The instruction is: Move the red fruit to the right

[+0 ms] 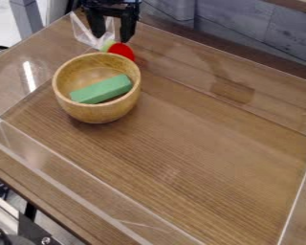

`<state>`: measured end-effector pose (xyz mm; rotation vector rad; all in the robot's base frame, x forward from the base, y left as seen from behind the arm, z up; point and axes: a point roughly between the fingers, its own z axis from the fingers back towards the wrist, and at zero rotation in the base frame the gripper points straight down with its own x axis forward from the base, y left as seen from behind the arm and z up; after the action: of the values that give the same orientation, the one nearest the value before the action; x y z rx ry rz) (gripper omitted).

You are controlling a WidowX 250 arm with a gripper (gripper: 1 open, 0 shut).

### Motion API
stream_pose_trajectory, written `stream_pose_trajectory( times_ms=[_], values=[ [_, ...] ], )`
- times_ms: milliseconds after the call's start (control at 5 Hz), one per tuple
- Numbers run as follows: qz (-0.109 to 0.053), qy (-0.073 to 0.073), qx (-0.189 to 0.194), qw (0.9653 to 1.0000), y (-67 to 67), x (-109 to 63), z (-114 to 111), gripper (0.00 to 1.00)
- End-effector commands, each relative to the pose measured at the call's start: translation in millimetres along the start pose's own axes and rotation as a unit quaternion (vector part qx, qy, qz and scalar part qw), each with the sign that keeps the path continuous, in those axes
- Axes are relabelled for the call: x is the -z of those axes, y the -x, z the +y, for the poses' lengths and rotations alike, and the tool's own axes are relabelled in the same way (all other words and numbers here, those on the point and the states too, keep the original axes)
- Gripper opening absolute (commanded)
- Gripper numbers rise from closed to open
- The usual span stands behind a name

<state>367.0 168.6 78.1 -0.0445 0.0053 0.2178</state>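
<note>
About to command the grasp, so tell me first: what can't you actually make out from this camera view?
- Red fruit: only part shows; the bowl in front covers its lower front.
- Contact: whether the fingers touch the fruit can't be told; too small, dark.
- Arm: cut off by the top edge.
- Fruit and bowl: touching or apart is unclear.
- Block: underside hidden by the bowl.

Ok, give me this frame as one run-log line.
gripper: open, pointing down above red fruit | red fruit: on table behind wooden bowl, not gripped | green block: in bowl
</note>
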Motion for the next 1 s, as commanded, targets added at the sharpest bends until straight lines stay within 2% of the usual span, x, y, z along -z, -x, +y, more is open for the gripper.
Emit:
stream_pose_trajectory(
  times_ms=[0, 800],
  values=[
    [-0.033, -0.002, -0.006, 0.9994, -2.2, -24.6, 5.3, 1.00],
    [-0.044, 0.018, -0.016, 0.9987, -4.9, -27.3, 8.4, 1.00]
  ],
)
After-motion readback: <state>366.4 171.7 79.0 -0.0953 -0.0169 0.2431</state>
